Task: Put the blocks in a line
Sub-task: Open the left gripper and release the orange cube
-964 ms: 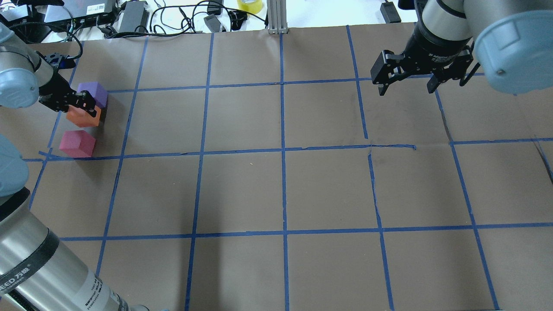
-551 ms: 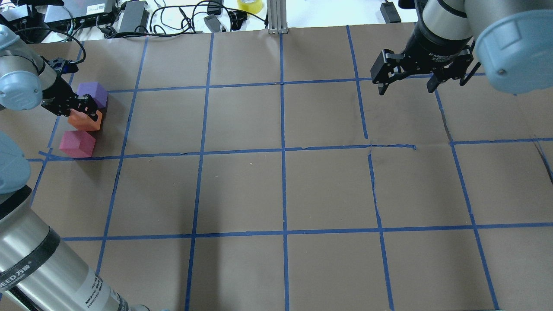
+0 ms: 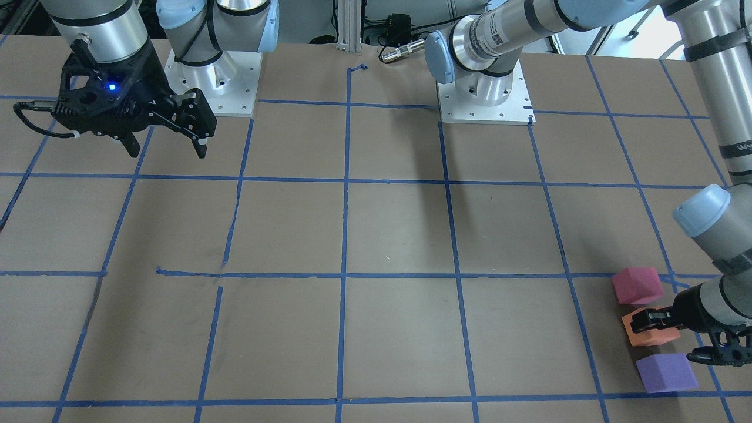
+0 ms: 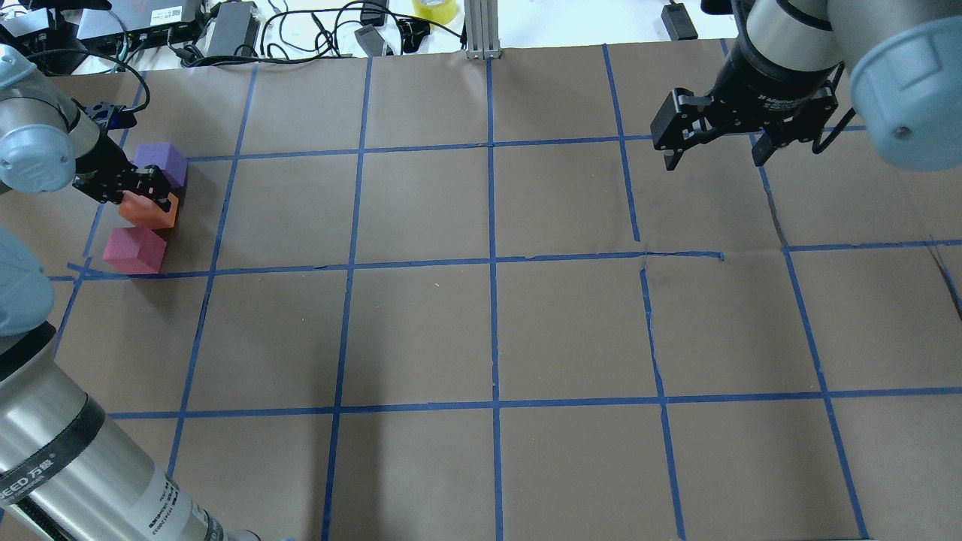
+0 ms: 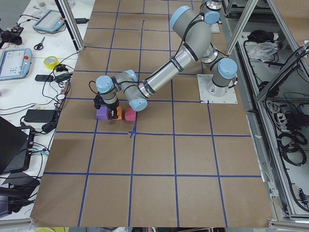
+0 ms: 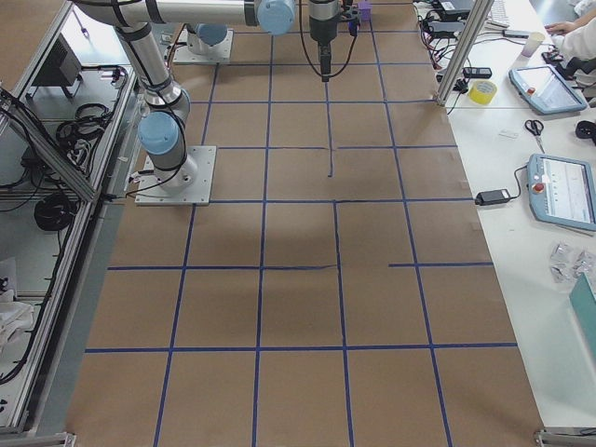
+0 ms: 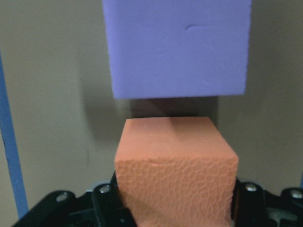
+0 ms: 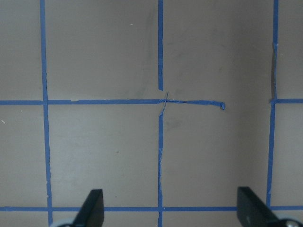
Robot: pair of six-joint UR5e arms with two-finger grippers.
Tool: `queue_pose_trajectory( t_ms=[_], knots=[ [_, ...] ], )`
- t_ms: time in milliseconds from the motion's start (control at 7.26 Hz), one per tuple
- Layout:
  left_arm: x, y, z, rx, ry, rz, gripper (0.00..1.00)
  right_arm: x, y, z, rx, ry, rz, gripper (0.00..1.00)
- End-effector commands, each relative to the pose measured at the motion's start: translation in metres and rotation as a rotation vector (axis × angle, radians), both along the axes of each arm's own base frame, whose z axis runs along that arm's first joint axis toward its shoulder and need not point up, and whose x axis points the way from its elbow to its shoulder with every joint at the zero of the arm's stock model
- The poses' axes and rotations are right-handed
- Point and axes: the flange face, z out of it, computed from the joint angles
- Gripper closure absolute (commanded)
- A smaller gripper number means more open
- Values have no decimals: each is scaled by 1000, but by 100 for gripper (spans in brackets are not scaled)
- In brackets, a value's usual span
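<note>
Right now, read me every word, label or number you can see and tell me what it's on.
"EED" plus two unclear characters: black band on the left arm, start cut off at the view's edge.
White print above the right gripper: too blurred.
Sticker on the left arm, front view: too small.
Orange block, purple block, pinkish-red block: no text.

A black band (image 4: 46, 467) around the left arm (image 4: 113, 481), over the left end of the worktop (image 4: 421, 330), is showing white letters "EED" and two Chinese characters. The start of the word is running out of view. Small print (image 4: 171, 502) lower on that arm is staying unreadable. Over the worktop's right end, the collar (image 4: 782, 96) above the right pincer (image 4: 714, 164) is bearing faint lettering too blurred to read.
</note>
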Motion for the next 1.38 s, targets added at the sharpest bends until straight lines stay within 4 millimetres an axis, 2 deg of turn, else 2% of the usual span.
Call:
queue_pose_trajectory(
  t_ms=[0, 138, 413, 551, 688, 826, 964, 1239],
  knots=[
    [-1, -2, -3, -10, 6, 0, 14, 2, 10, 11, -7, -9, -9, 0],
    [1, -3, -2, -16, -10, -3, 0, 1, 9, 12, -9, 5, -8, 0],
    [0, -2, -3, -14, -9, -3, 0, 0, 10, 5, 12, 8, 7, 0],
    [-2, 2, 9, -15, -9, -3, 0, 0, 11, 7, 11, 6, 5, 0],
    [-11, 7, 17, -13, -8, -9, 0, -2, 12, 7, 15, 6, 1, 0],
    [-34, 12, 36, 5, 2, -33, 0, -2, 22, 12, 34, 9, -2, 0],
    [-51, 25, 85, 29, 12, -46, 0, -3, 30, 13, 63, 10, -1, 0],
    [-74, 66, 187, 5, 0, -48, 0, 0, 33, 15, 63, 2, 4, 0]
  ],
)
